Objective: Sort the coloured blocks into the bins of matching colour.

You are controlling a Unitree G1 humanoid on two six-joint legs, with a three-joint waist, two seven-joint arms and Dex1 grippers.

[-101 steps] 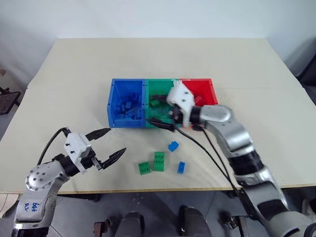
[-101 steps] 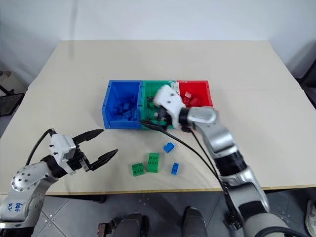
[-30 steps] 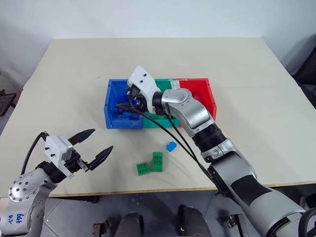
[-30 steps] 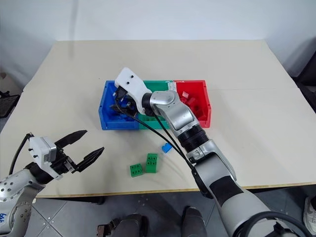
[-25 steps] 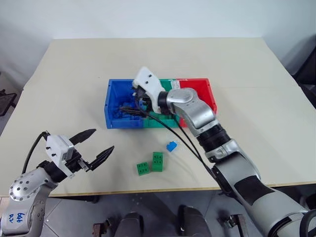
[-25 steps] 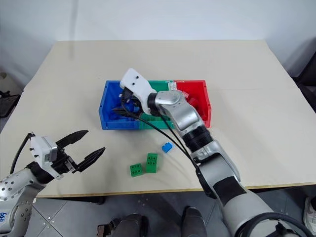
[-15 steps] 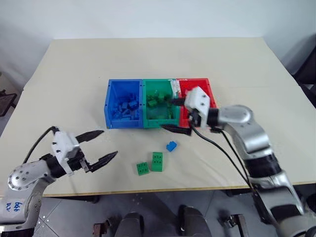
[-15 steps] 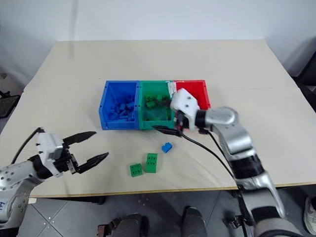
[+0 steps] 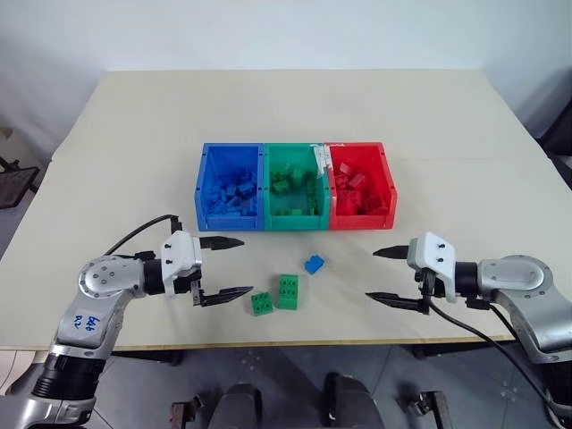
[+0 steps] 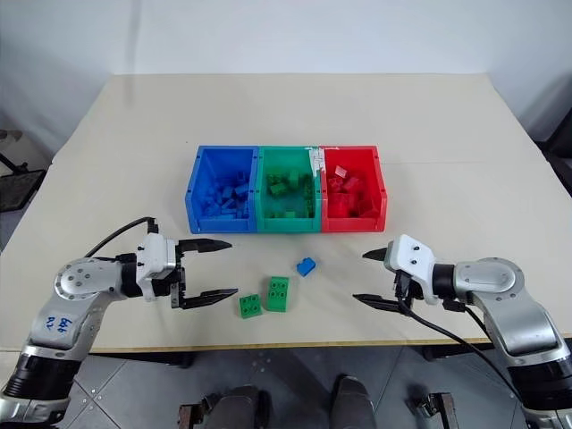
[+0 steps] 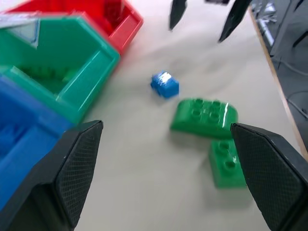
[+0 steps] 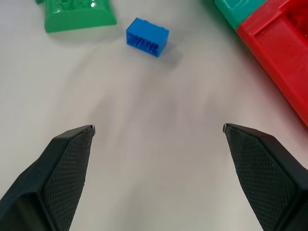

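Three joined bins stand mid-table: blue (image 9: 228,223), green (image 9: 293,222) and red (image 9: 362,222), each with blocks of its own colour inside. In front of them lie a small blue block (image 9: 314,264), a larger green block (image 9: 288,291) and a smaller green block (image 9: 261,304). My left gripper (image 9: 243,266) is open and empty, just left of the green blocks and pointing at them. To the right of the blue block, my right gripper (image 9: 372,274) is open and empty, pointing left. The left wrist view shows the blue block (image 11: 164,84) beyond the two green ones (image 11: 204,115).
The table's front edge (image 9: 295,344) runs close in front of the loose blocks and both grippers. Bare tabletop lies between the right gripper and the blue block (image 12: 147,37). Black cables hang from both wrists.
My right gripper left the blue bin, passed the red bin and dropped to the front right of the table. My left gripper swung right towards the green blocks. One blue block is gone from the table.
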